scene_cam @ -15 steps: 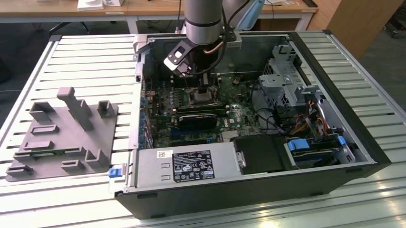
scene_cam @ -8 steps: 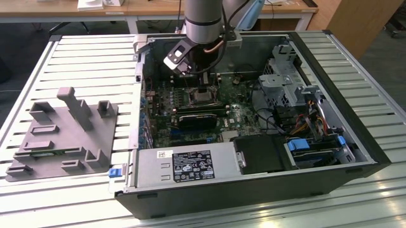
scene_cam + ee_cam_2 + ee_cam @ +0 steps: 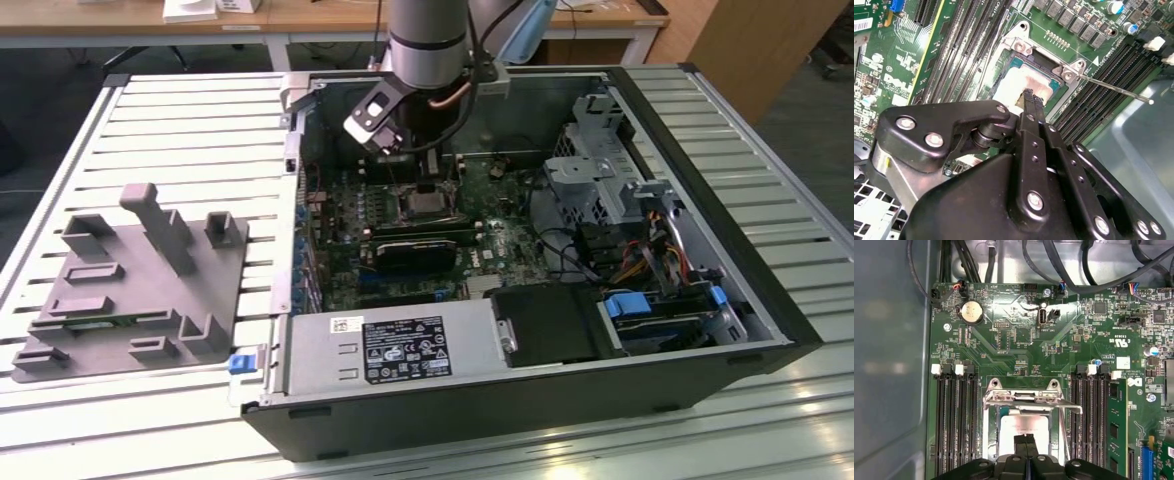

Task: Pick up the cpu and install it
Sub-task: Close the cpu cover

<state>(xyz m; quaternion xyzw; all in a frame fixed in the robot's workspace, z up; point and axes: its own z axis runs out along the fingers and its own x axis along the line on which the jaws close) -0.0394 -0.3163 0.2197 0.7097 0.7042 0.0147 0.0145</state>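
Install step, seating by the look of it: cpu (image 3: 1015, 424) lies flat in socket (image 3: 987, 432), at 12 o'clock of dark card (image 3: 416, 248) in the exterior view. Hinged plate (image 3: 1024, 398) is up, not latched. Pincer (image 3: 1025, 441) is closed with 2 tips together on the chip top, gripping nothing. Latching calls for a level chip.

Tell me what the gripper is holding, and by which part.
Nothing is held. The gripper has its fingers shut together with nothing between them, tips over the middle of the cpu, which lies in the socket.
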